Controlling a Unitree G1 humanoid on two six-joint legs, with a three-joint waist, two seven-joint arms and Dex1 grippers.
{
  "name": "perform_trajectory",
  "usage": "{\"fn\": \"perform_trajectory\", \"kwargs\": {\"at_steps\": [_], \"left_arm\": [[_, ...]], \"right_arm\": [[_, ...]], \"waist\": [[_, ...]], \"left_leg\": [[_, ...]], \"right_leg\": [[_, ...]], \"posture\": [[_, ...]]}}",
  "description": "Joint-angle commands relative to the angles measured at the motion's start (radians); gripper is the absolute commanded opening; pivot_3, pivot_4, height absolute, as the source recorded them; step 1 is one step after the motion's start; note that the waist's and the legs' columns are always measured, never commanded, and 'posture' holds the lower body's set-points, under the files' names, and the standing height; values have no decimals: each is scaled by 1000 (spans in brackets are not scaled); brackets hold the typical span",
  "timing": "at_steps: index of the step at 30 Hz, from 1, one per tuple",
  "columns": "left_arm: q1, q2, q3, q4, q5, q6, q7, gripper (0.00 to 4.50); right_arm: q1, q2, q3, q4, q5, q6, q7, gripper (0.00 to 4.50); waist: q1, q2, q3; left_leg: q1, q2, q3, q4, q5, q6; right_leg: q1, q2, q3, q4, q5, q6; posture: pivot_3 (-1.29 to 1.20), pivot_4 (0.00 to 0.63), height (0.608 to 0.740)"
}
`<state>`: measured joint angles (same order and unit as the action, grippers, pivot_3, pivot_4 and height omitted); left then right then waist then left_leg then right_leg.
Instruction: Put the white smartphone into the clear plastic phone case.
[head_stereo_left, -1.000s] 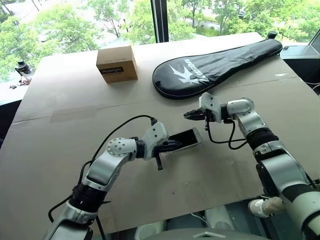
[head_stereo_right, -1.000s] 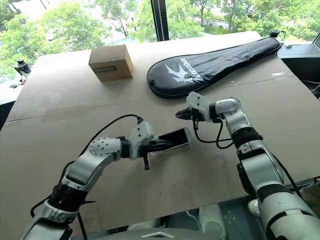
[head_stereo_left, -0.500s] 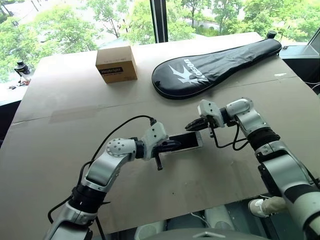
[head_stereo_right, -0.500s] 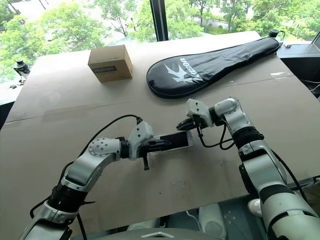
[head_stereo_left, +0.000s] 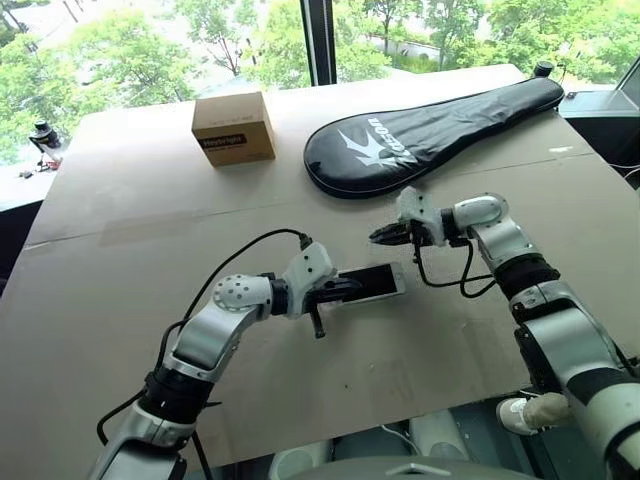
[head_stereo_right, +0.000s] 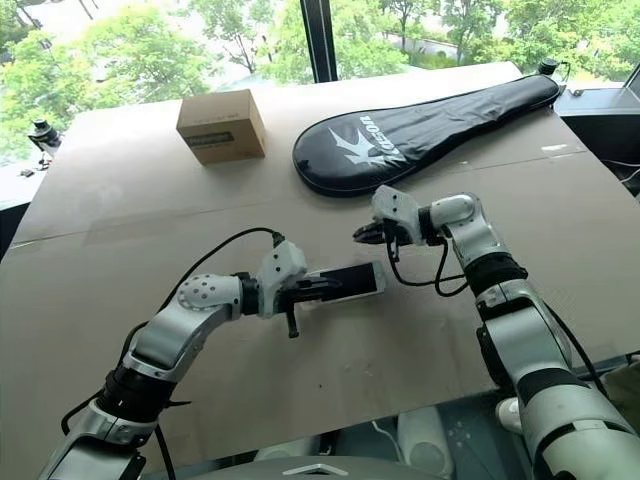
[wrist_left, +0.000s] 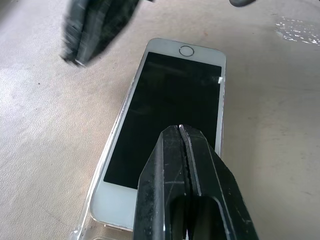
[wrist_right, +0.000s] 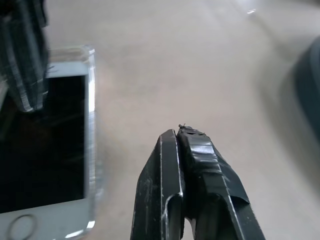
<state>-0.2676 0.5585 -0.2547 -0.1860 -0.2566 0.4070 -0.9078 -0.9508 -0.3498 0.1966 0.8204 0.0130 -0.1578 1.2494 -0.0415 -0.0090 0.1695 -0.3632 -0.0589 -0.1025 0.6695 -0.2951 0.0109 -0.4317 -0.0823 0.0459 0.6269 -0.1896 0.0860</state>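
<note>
Phone (wrist_left: 170, 115) lies screen-up in the clear case (wrist_right: 92, 125) on the table (head_stereo_left: 120, 250) — nearly seated. Left gripper (wrist_left: 181, 131), pressed together, bears on the screen; right gripper (head_stereo_left: 378, 236), also closed, hovers above — final press likely remains.

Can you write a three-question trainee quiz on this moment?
1. True or false: the right gripper is shut on the white smartphone.
2. Which object lies nearest the cardboard box? A: black racket cover; B: smartphone.
3. Fill in: the left gripper's shut fingers press on the phone's ____, seating it in the clear plastic phone case.

Key: 1 false, it hangs above, empty; 2 A; 3 screen.
</note>
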Motion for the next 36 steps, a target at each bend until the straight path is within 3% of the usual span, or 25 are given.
{"fn": "perform_trajectory", "kwargs": {"at_steps": [1,4,9,13,18,27,36], "left_arm": [[6,16,26,-12,-4,32,6,0],[-51,11,102,-71,-86,99,10,0],[-142,58,177,-155,-183,219,-10,0],[-131,171,193,-145,-154,237,-47,0],[-60,293,159,-102,-114,230,-108,0],[-66,191,-9,19,-26,168,-131,0],[-64,132,-32,26,14,148,-115,0]], "right_arm": [[-1,-50,-45,-75,47,24,29,11],[66,-140,-33,-182,70,112,126,11],[202,-255,-34,-413,111,285,164,11],[317,-319,-39,-543,127,355,158,11],[378,-318,-32,-574,131,342,121,11],[417,-291,7,-641,126,357,101,11],[443,-288,29,-694,131,376,89,11]], "waist": [[1,0,0],[4,0,0],[4,0,1],[-5,0,1],[-1,0,1],[22,0,1],[41,0,0]], "left_leg": [[0,0,0,0,0,0],[-2,0,0,0,0,0],[-8,0,-3,2,0,0],[-6,0,-2,1,0,0],[-4,0,-1,0,0,0],[-6,-2,-4,1,0,0],[-4,-5,-5,2,0,1]], "right_leg": [[0,0,0,0,0,0],[0,0,-1,-1,0,0],[-3,-2,-4,-1,0,0],[-4,-1,-1,-1,0,0],[-4,1,0,-1,0,0],[-2,-1,-2,-2,0,0],[1,-4,-4,-1,0,0]], "posture": [[0,150,740],[0,150,740],[0,150,740],[0,150,740],[0,150,740],[0,150,740],[0,150,740]]}}
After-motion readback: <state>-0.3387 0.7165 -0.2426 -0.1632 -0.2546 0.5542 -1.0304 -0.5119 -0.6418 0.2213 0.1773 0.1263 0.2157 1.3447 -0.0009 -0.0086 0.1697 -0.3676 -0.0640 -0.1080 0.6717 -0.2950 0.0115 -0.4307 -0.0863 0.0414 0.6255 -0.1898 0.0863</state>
